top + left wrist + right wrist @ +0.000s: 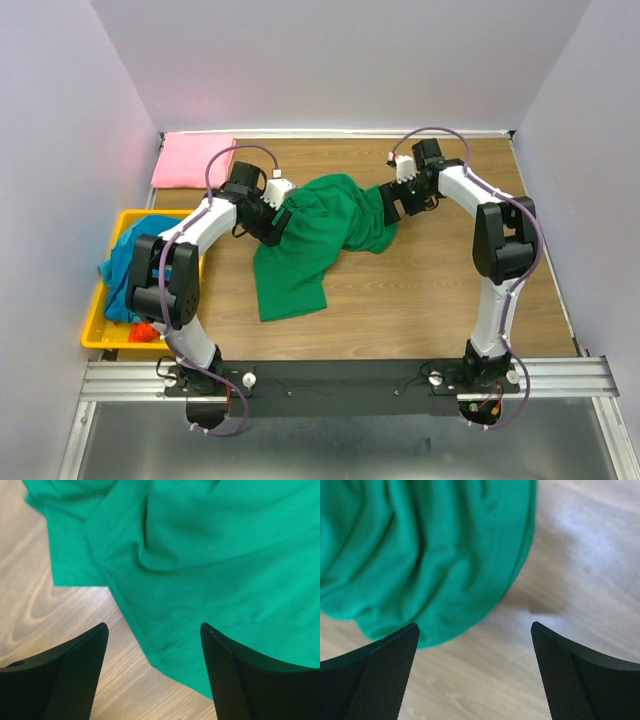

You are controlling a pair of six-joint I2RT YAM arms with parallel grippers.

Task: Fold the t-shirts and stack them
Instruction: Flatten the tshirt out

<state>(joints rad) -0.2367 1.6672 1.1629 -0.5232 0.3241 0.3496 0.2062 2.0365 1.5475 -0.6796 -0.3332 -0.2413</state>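
A bright green t-shirt (pixel 315 240) lies crumpled in the middle of the table. My left gripper (pixel 275 225) hovers at its left edge, jaws open, with a corner of the green cloth (pixel 165 655) between the fingers but not pinched. At the shirt's right end my right gripper (pixel 392 205) stands wide open over bare wood, and the green folds (pixel 420 560) lie just ahead of its left finger. A pink t-shirt (pixel 192 160) lies folded flat at the back left corner. A teal-blue t-shirt (pixel 135 265) and a bit of orange-red t-shirt (pixel 145 330) sit in the bin.
A yellow plastic bin (pixel 95 330) stands at the left edge of the table, beside the left arm. White walls close in the back and both sides. Bare wood (pixel 430 290) stretches in front of and to the right of the green shirt.
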